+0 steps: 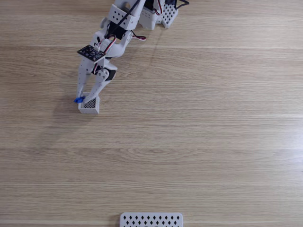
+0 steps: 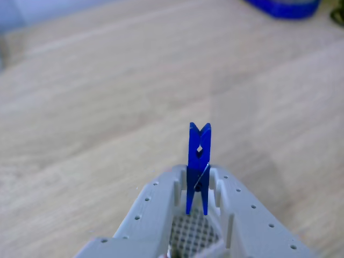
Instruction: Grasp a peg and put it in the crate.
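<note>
In the fixed view the peg [image 1: 79, 100] shows as a blue speck at the tip of the gripper [image 1: 84, 98], just off the left edge of the crate [image 1: 89, 106], which sits on the wooden table [image 1: 199, 142]. Farther right and down, a perforated white plate [image 1: 151, 220] lies at the bottom edge. In the other view the peg [image 2: 198, 166] stands upright, pinched at its lower half between the gripper's [image 2: 198, 185] pale fingers, with the crate's mesh floor [image 2: 194, 235] directly beneath. I judge the peg very light, stiff and smooth plastic, liable to twist or spring out; a hold across its flat sides near the middle suits it best.
</note>
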`<state>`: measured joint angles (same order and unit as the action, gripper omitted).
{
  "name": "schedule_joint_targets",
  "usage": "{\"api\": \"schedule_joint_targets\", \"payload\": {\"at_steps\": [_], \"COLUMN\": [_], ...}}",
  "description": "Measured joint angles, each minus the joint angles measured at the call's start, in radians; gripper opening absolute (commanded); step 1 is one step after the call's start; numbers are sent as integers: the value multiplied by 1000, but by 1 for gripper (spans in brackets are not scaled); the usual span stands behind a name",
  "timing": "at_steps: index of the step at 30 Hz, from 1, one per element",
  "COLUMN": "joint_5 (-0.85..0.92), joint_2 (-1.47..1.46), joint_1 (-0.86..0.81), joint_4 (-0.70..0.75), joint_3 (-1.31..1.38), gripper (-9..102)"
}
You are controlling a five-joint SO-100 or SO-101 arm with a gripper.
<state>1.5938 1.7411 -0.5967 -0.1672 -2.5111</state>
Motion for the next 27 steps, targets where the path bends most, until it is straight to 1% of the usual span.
{"api": "schedule_joint_targets", "payload": {"at_steps": [7, 9, 14, 16, 19, 21, 23, 24, 27], "joint_5": [0, 0, 0, 0, 0, 0, 0, 0, 0], "joint_2": [0, 0, 0, 3, 9, 12, 15, 23, 80], "joint_1": [3, 3, 3, 3, 3, 3, 3, 3, 3], "joint_4": [-3, -3, -3, -3, -3, -3, -3, 2, 57], "joint_3": [-43, -44, -44, -44, -44, -44, -44, -44, -44], "gripper": [1, 6, 22, 25, 21, 12, -2, -4, 1]}}
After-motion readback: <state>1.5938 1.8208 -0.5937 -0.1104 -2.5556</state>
